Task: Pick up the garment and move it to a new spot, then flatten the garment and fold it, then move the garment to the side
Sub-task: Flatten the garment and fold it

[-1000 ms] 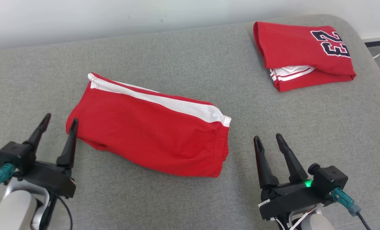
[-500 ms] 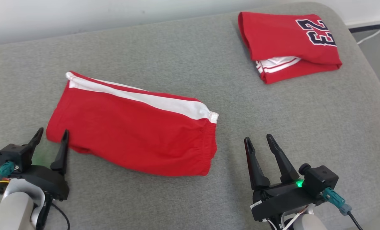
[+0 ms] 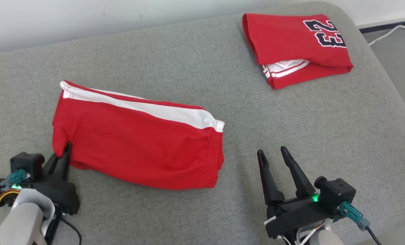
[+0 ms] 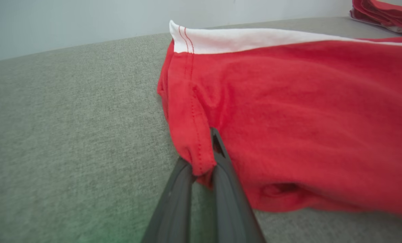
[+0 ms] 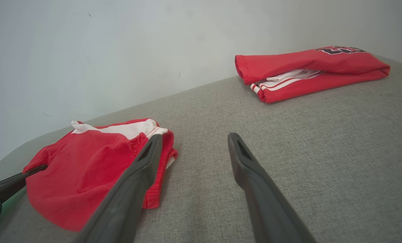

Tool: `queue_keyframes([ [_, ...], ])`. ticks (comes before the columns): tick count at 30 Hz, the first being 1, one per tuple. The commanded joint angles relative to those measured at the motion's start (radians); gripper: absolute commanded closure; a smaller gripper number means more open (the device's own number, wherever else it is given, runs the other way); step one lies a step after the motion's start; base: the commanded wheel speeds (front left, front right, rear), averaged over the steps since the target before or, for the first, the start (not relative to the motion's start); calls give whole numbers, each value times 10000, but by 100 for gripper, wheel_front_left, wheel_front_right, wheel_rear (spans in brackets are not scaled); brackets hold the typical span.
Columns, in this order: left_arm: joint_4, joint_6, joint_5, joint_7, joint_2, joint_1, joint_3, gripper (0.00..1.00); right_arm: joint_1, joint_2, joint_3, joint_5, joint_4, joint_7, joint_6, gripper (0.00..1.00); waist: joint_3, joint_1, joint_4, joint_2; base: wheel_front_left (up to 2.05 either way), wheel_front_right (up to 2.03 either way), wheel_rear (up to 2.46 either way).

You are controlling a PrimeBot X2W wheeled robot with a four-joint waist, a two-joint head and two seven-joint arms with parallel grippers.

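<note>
Grey fabric cushion (image 3: 188,68) against a white wall (image 3: 69,20). My left gripper (image 3: 60,151) pinches the red, white-striped shorts (image 3: 137,146) by the hem; my right gripper (image 3: 271,149) is spread, empty.

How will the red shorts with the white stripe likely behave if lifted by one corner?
Probably floppy: the red shorts bunch where the left claw pinches their hem corner, so the rest would likely hang and unfold. Likely light: thin fabric lying flat. Dragging may catch on the textured grey surface.

A folded red jersey (image 3: 290,37) lies on the grey cushion (image 3: 188,61) below a white wall (image 3: 86,20).
</note>
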Motion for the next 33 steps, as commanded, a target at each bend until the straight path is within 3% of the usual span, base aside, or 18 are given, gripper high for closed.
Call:
queue_keyframes([
  [1, 141, 22, 45, -21, -45, 139, -60, 100, 97, 23, 0, -17, 55, -58, 2, 0, -160, 0, 120, 0, 0, 0, 0],
  [17, -2185, 735, 514, -49, -1141, 2993, 322, 100, 935, -172, -401, 117, 124, 266, 2, 0, -1922, 0, 1442, 0, 0, 0, 0],
  [23, -2797, 892, 404, -48, -1064, 3727, 555, 100, 1194, -235, -531, 141, 7, 525, 2, 0, -2165, 0, 1712, 0, 0, 0, 0],
  [31, -3034, 776, 372, -49, -1024, 4098, 737, 100, 1230, -197, -496, 113, -74, 762, 2, 0, -2203, 0, 1709, 0, 0, 0, 0],
  [32, -3087, 806, 439, -49, -1033, 4126, 804, 32, 1229, -191, -482, 128, -55, 773, 2, 0, -2204, 0, 1703, 0, 0, 0, 0],
  [33, -3105, 832, 492, -49, -1034, 4179, 861, 0, 1219, -186, -458, 144, -29, 783, 2, 0, -2213, 0, 1691, 0, 0, 0, 0],
])
